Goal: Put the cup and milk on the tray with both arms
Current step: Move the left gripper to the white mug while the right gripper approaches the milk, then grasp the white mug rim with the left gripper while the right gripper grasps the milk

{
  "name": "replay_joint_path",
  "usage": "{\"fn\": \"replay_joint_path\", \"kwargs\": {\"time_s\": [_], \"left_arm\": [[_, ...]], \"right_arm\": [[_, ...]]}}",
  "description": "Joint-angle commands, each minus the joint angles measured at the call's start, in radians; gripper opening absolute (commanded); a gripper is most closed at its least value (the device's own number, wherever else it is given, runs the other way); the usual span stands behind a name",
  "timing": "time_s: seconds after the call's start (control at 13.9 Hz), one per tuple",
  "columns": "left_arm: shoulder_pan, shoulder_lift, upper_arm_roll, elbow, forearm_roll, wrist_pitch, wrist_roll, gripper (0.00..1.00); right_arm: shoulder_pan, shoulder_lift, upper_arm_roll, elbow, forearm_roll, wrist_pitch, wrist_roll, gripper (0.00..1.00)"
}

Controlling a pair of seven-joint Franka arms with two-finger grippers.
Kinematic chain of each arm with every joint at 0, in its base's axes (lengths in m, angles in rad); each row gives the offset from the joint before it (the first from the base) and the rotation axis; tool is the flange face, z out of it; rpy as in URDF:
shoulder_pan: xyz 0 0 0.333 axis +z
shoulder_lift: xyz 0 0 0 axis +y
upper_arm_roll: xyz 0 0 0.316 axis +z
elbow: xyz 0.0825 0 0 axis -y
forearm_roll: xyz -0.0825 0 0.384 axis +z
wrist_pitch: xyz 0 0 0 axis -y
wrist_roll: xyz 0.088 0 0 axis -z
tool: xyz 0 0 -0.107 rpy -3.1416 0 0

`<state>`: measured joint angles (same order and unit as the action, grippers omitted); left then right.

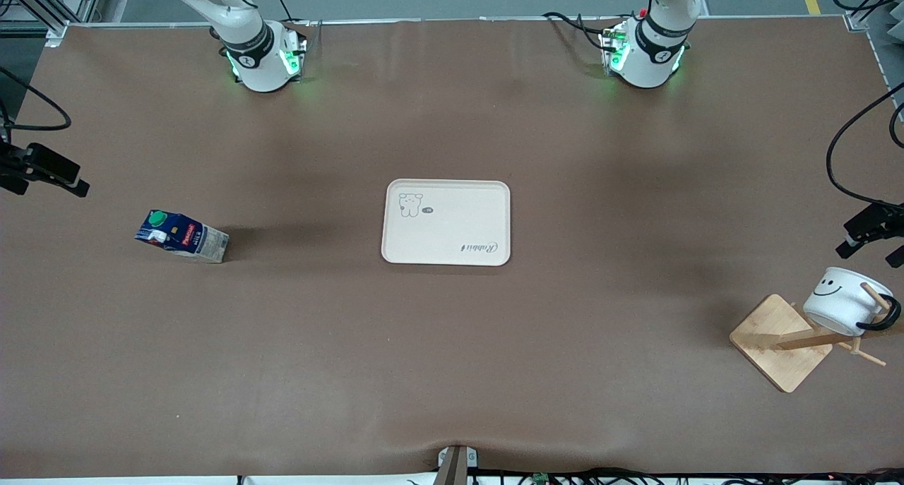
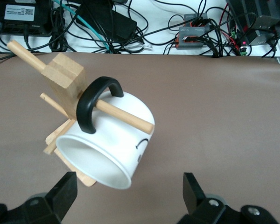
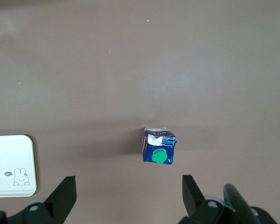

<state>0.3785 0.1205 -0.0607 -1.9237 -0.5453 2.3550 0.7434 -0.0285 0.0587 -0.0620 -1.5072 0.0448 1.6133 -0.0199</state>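
I see the left pincer (image 2: 128, 196) released above the cup (image 2: 109, 147) on its wooden rack (image 2: 65, 77). Right pincer (image 3: 128, 196) released above the milk (image 3: 158, 147); tray (image 1: 446, 222) bare.

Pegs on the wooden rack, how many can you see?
4 on the wooden rack: one peg through the cup handle, one sticking out above, two thin lower down. Others may be hidden.

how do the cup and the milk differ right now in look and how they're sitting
The cup is round and white with a black smiley and black handle; the milk is a boxy dark blue carton with a green cap. The cup hangs tilted by its handle on a wooden rack peg; the milk stands upright on the table. Both are off the tray, at opposite table ends.
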Motion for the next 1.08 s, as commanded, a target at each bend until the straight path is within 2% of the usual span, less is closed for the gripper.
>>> {"fn": "replay_joint_path", "kwargs": {"time_s": [0.0, 0.07, 0.29, 0.65, 0.72, 1.0], "left_arm": [[0.011, 0.042, -0.008, 0.014, -0.094, 0.036, 0.094, 1.00], [0.011, 0.051, -0.008, 0.015, -0.097, 0.050, 0.103, 1.00], [0.011, 0.061, -0.011, 0.023, -0.160, 0.053, 0.125, 0.76], [0.007, 0.099, -0.014, 0.028, -0.257, 0.053, 0.177, 0.70], [0.006, 0.100, -0.016, 0.028, -0.263, 0.053, 0.177, 0.66], [0.003, 0.103, -0.016, 0.028, -0.263, 0.053, 0.191, 0.36]], "right_arm": [[-0.019, 0.007, 0.014, 0.004, -0.010, 0.011, -0.011, 1.00], [-0.018, 0.007, 0.013, 0.004, -0.011, 0.016, -0.011, 1.00], [-0.013, 0.021, 0.014, -0.002, -0.011, 0.008, -0.012, 1.00], [-0.013, 0.044, 0.014, 0.002, 0.001, 0.031, -0.011, 1.00], [-0.007, 0.044, 0.014, 0.002, 0.000, 0.036, -0.011, 1.00], [-0.013, 0.069, 0.016, 0.002, 0.006, 0.039, -0.009, 1.00]]}}
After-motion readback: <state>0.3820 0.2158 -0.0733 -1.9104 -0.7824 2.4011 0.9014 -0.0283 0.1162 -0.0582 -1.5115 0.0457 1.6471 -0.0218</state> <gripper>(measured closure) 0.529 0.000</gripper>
